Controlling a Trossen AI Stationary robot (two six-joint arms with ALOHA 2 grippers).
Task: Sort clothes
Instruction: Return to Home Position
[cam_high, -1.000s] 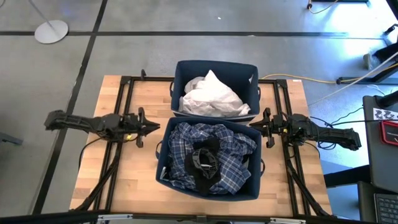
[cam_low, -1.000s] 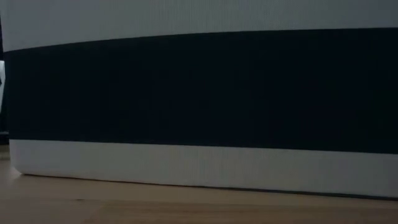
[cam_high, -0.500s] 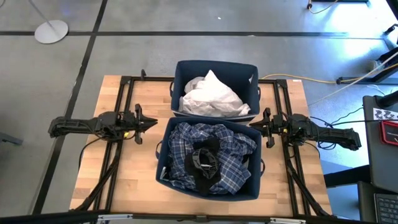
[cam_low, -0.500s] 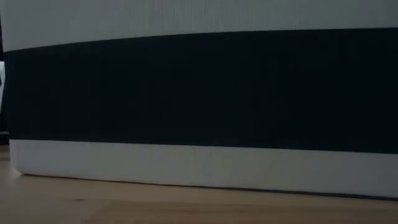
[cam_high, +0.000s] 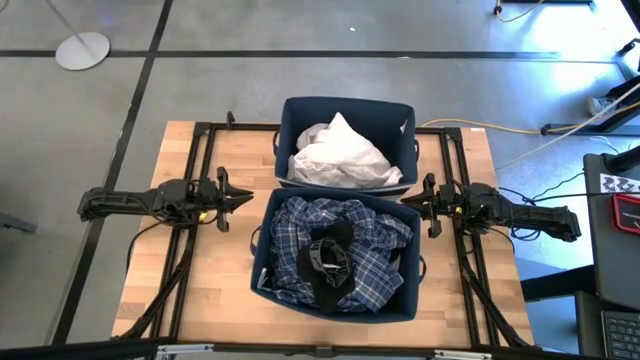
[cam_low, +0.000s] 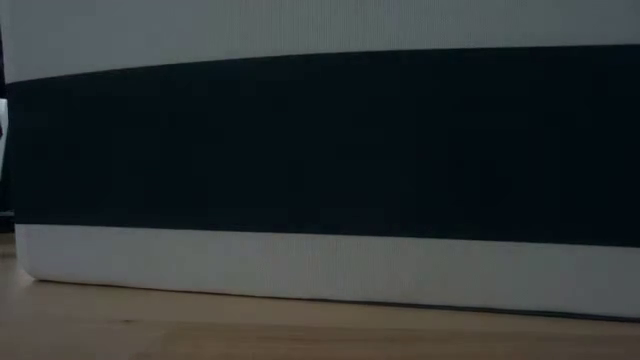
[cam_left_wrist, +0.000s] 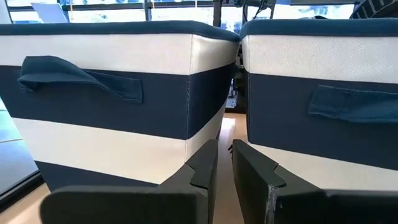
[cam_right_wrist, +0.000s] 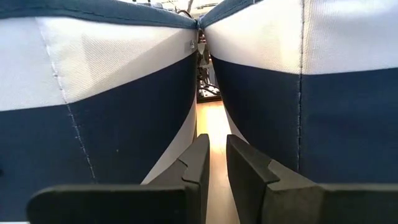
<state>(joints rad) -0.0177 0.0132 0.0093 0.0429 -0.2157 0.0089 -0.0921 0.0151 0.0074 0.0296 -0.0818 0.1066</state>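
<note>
Left gripper (cam_high: 245, 200), narrow and empty, is sitting slightly farther back than a second ago; right gripper (cam_high: 407, 203), equally narrow, is staying put. White clothes (cam_high: 340, 158) and plaid clothes (cam_high: 372, 262) are lying in bins (cam_high: 283, 130) between them.

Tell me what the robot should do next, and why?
Probably just tuck both arms back to rest. No clothes lie loose on the table: the white clothes fill the far bin, and the plaid and black clothes fill the near bin. The left gripper and right gripper sit shut and empty beside the bins.
</note>
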